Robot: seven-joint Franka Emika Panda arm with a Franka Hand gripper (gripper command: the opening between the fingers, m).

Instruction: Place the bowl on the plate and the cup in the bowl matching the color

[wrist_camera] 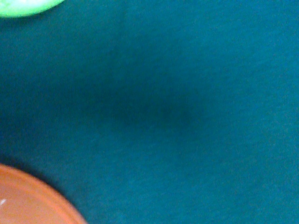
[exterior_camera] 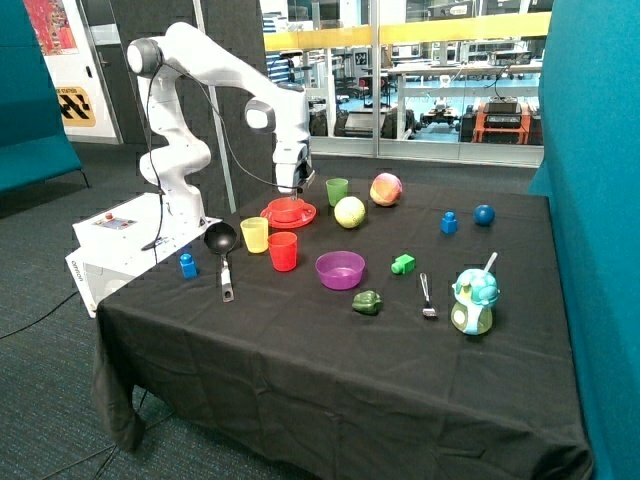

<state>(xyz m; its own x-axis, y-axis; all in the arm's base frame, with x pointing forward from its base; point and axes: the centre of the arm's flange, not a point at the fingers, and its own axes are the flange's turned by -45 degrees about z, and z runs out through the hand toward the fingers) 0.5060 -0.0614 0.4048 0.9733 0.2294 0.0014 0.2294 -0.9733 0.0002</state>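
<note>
The red-orange bowl [exterior_camera: 286,208] sits on the red plate [exterior_camera: 306,217] at the back of the black-clothed table. My gripper [exterior_camera: 291,190] hangs straight down over the cloth just beyond the bowl, well above the height of its rim. The red cup [exterior_camera: 283,251] stands upright on the cloth in front of the plate, beside the yellow cup [exterior_camera: 255,234], apart from the gripper. The wrist view shows mostly cloth, with a red-orange curved rim [wrist_camera: 28,200] in one corner; I cannot tell whether it is bowl or plate.
A green cup [exterior_camera: 337,191] stands just behind the plate; a pale green edge [wrist_camera: 23,5] shows in the wrist view. A purple bowl [exterior_camera: 340,269], black ladle [exterior_camera: 222,250], three balls [exterior_camera: 350,212], blue and green blocks and a toddler cup [exterior_camera: 474,300] lie around.
</note>
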